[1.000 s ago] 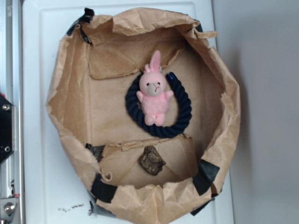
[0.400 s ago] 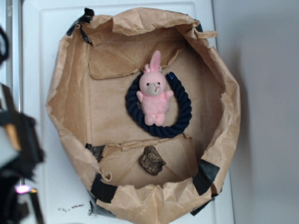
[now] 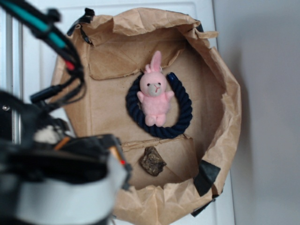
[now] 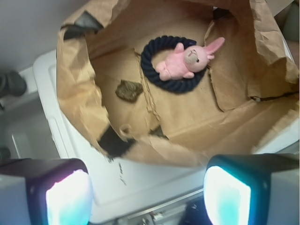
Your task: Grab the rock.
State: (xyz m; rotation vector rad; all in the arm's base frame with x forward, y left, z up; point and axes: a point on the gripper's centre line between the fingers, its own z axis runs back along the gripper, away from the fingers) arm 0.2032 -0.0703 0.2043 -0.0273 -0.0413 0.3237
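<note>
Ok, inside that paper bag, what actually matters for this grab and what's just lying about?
For the job:
- small rough dark brown-grey rock
- robot's hand, fingers apart, outside the bag

Lying about:
- pink plush bunny
- navy rope ring under it
- crumpled brown paper bag
- black tape patches

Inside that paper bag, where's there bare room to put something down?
Bare floor lies between the rope ring and the bag's right wall, and left of the ring. It is crowded mid-bag, where the bunny lies on the ring, with the rock just below.

Soft, even, diffuse light, no hard glare. Heavily blurred robot arm (image 3: 61, 183) close to the exterior lens. Out-of-focus fingertips (image 4: 68, 197) glowing cyan-white in the wrist view; paper bag (image 4: 75, 93) interior reasonably sharp.
</note>
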